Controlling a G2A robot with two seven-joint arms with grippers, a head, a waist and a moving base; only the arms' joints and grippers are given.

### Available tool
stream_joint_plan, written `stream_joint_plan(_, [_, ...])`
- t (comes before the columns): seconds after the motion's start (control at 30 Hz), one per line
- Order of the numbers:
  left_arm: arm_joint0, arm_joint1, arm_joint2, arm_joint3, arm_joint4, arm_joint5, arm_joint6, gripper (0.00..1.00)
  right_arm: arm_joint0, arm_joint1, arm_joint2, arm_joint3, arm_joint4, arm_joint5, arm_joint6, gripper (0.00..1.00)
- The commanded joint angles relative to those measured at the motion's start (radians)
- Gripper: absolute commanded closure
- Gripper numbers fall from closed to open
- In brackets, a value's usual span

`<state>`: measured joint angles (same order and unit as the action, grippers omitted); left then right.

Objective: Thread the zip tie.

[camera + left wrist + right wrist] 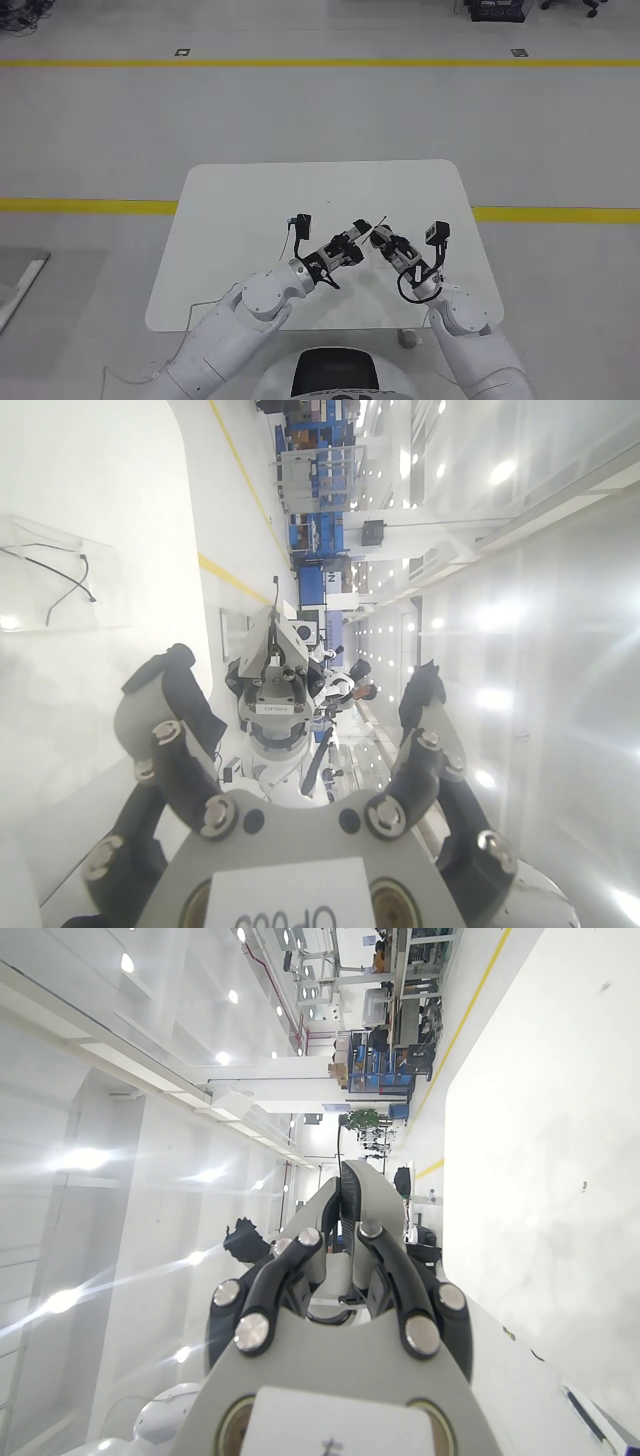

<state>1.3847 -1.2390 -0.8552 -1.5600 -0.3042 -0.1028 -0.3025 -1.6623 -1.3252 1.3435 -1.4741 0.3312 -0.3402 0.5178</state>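
Two grippers meet above front-middle of white table, tips facing each other. Right gripper clamped tight on black zip tie; tie held off table, thin strap sticking out past fingertips, small knob at free end. Left gripper spread wide, nothing between fingers, aimed at tie, apart from it. Clear plastic sheet lies flat on table, spare ties on it, black, loosely crossed.
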Motion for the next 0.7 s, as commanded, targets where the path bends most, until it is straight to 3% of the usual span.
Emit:
stream_joint_plan(0.0, [0.000, 0.000, 0.000, 0.003, 0.001, 0.005, -0.001, 0.49, -0.001, 0.000, -0.001, -0.003, -0.001, 0.000, -0.003, 1.00])
stream_joint_plan(0.4, [-0.001, 0.001, 0.001, 0.006, -0.001, 0.015, -0.008, 0.59, 0.009, 0.003, -0.019, 0.013, -0.019, 0.000, -0.016, 1.00])
stream_joint_plan(0.67, [-0.009, 0.000, 0.002, 0.011, 0.000, 0.023, -0.012, 0.72, 0.014, 0.007, -0.023, 0.016, -0.028, 0.000, -0.024, 1.00])
